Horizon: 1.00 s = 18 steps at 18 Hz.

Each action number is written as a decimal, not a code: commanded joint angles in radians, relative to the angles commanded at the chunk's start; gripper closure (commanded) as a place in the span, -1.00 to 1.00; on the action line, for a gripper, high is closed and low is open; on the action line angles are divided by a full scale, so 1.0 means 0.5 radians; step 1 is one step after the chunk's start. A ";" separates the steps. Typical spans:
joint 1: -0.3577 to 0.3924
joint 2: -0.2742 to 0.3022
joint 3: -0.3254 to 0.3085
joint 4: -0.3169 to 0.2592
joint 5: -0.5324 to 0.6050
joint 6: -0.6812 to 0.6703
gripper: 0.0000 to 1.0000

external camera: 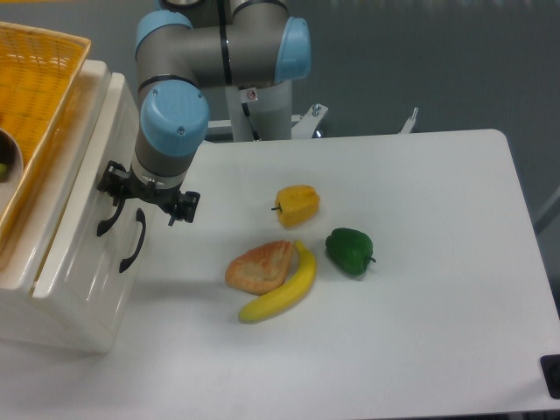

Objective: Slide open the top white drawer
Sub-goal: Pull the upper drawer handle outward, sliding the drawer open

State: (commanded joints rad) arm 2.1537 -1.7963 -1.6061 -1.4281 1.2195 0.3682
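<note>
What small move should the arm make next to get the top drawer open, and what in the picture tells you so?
Probably a short pull toward the open table side. The tool sits at the curved black handle of the top white drawer, which looks barely out. Whether the handle is gripped is unclear, so pull gently.

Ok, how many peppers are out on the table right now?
2. The yellow pepper sits mid-table, and the green pepper lies apart from it, nearer the camera and to its right, beside the banana. Any inside the basket would be hidden.
</note>
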 joint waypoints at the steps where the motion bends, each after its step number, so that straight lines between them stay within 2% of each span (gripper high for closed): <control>1: 0.003 0.000 0.000 0.000 0.000 0.000 -1.00; 18: 0.126 0.000 -0.003 -0.006 0.031 0.021 -1.00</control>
State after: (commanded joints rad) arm 2.2166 -1.7963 -1.6076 -1.4312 1.2348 0.3789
